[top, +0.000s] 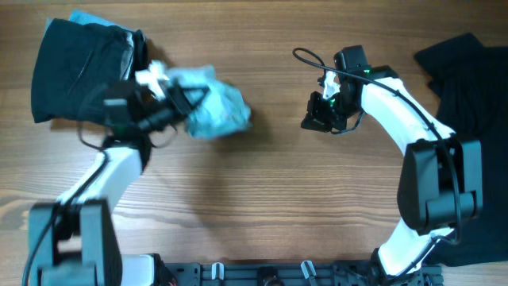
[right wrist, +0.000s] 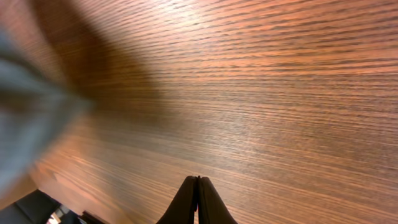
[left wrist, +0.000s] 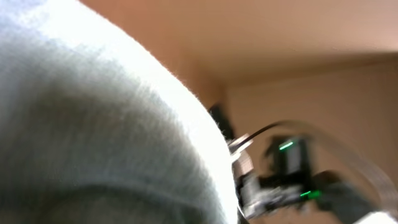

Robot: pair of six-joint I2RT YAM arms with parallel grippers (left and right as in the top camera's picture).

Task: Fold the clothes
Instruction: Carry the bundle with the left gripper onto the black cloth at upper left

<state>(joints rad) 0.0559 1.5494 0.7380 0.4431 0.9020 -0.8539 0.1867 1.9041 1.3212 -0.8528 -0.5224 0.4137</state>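
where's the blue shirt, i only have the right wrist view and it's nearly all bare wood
Observer: The light-blue T-shirt is crumpled up, left of centre of the table.
Operator: does the left arm have it
Observer: Yes, the left gripper is shut on its bunched edge.
Operator: any other clothes out there
Observer: A black pile lies at the far left corner, and a second black garment lies along the right edge.
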